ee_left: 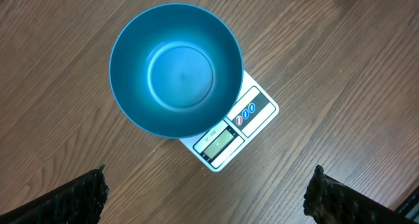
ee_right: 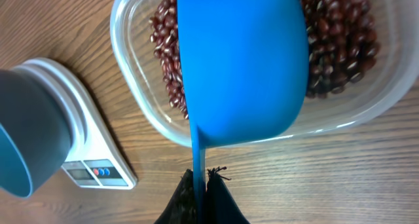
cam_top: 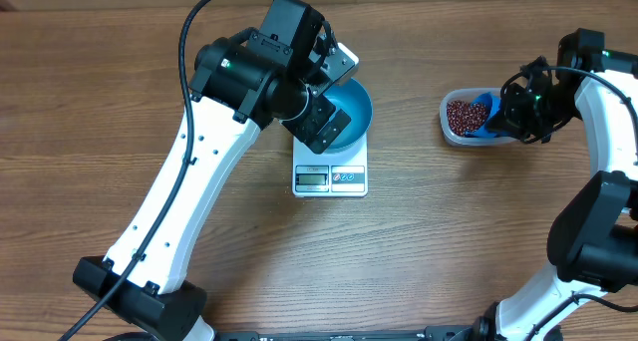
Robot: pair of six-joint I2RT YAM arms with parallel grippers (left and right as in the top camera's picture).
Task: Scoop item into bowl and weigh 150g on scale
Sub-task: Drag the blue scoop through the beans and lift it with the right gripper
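The small blue plastic scoop (ee_right: 242, 60) sits closest to the right wrist camera, over the dark red-brown beans (ee_right: 340, 40) heaped in the clear plastic tub (ee_right: 131, 86). The right end effector (ee_right: 201, 194) is pinching the scoop's thin handle. The left end effector (ee_left: 206, 201) is fully spread above the round deep blue plastic bowl (ee_left: 175, 70). This bowl rests on the flat white digital scale (ee_left: 245, 119) on the wooden surface (ee_left: 340, 54).

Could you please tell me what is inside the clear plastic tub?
Red-brown beans lie in the tub, with the blue scoop over them, held by the right gripper. The beans beneath the scoop are hidden.
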